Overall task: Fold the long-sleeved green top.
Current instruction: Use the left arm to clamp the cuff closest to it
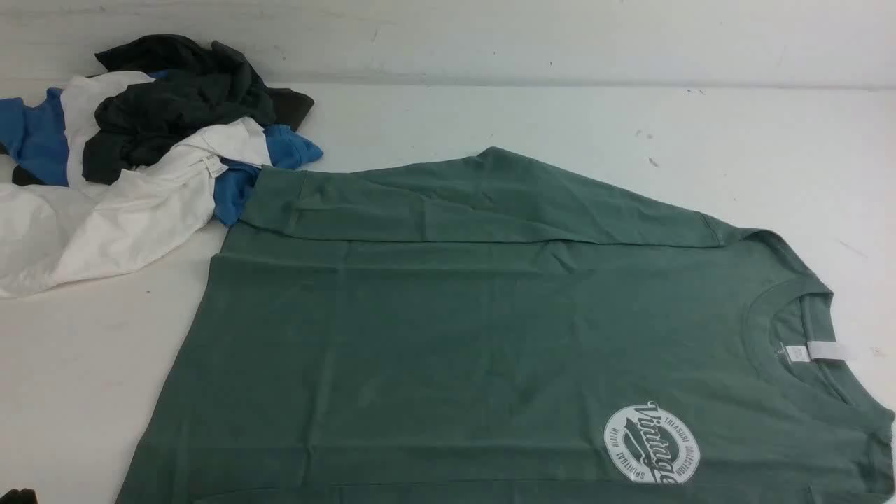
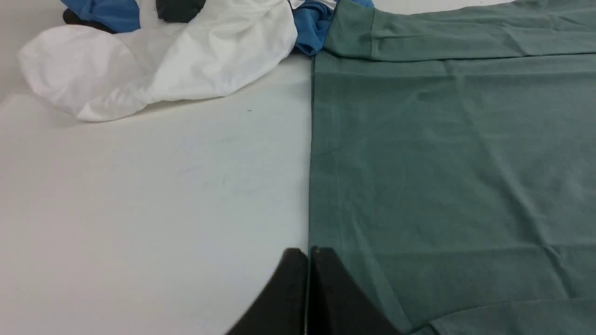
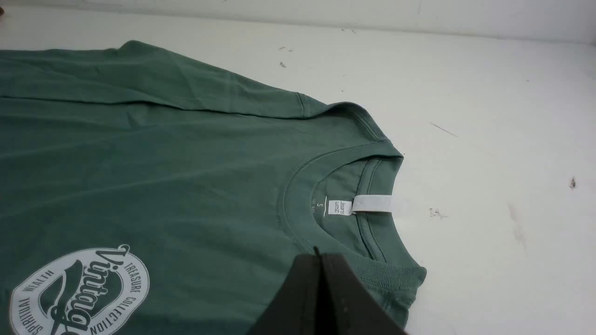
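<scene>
The green long-sleeved top [image 1: 448, 336] lies flat on the desk [image 1: 700, 126], far sleeve [image 1: 455, 203] folded in. Shut and empty, the left jaws hover by the hem [image 2: 313, 163] and the right jaws by the collar [image 3: 372, 274]. The next move likely calls for opening and pinching cloth.

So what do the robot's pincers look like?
The left pincer and the right pincer look alike. Each is plain matte black, made of two flat wedge-shaped halves that taper to a narrow tip. No cables, stickers or markings show on them.

Near side of green top [image 1: 448, 336] beyond front view's edge.
</scene>
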Robot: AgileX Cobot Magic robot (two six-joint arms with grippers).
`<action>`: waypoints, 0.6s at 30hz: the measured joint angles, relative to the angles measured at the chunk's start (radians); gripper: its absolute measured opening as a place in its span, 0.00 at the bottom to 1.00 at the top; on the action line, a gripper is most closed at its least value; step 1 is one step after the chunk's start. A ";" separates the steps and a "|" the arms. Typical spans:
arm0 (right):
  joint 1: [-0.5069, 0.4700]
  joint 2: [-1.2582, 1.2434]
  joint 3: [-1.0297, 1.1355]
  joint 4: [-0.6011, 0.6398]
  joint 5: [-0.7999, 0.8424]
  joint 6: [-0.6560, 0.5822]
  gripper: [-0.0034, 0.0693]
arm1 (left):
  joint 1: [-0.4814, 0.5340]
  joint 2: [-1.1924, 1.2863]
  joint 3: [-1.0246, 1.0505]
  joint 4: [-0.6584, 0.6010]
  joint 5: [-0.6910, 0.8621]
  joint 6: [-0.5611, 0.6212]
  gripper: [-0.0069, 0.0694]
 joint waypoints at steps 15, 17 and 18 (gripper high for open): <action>0.000 0.000 0.000 0.000 0.000 0.000 0.04 | 0.000 0.000 0.000 0.000 0.000 0.000 0.09; 0.000 0.000 0.000 0.000 0.000 0.000 0.04 | 0.000 0.000 0.000 0.005 0.000 0.000 0.09; 0.000 0.000 0.000 0.000 0.000 0.000 0.04 | 0.000 0.000 0.000 0.011 0.000 0.000 0.09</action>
